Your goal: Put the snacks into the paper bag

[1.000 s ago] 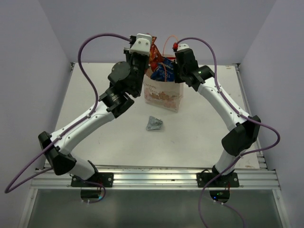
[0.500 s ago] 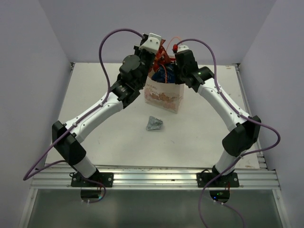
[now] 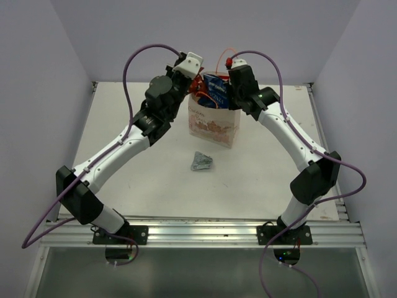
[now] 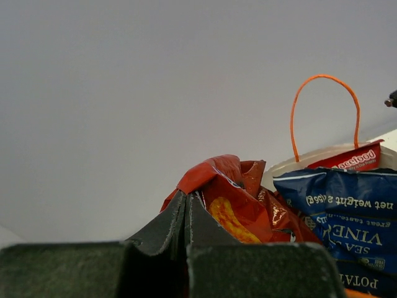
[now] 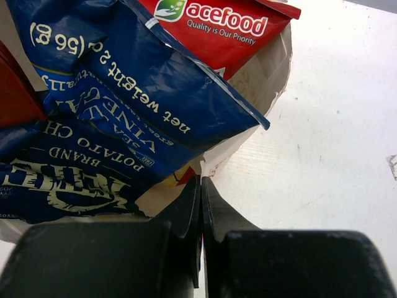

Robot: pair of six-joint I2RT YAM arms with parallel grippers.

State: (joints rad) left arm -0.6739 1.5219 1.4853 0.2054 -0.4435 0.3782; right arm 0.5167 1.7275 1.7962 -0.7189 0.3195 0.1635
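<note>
Top external: left hand (image 4: 186, 202), pinched shut, drew back; right hand (image 5: 200, 189) clamps paper bag (image 3: 214, 127).

The left arm (image 3: 118, 152) and right arm (image 3: 291, 133) stretch forward and arch inward, wrists raised, opposite each other. The left hand (image 4: 187, 197) has its fingers pressed flat together. The right hand (image 5: 200, 183), angled downward, is likewise closed to a thin seam.

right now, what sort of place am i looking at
Probably a robotics lab test cell: two robot arms bolted to an aluminium rail at a white table, boxed in by lilac walls.
</note>
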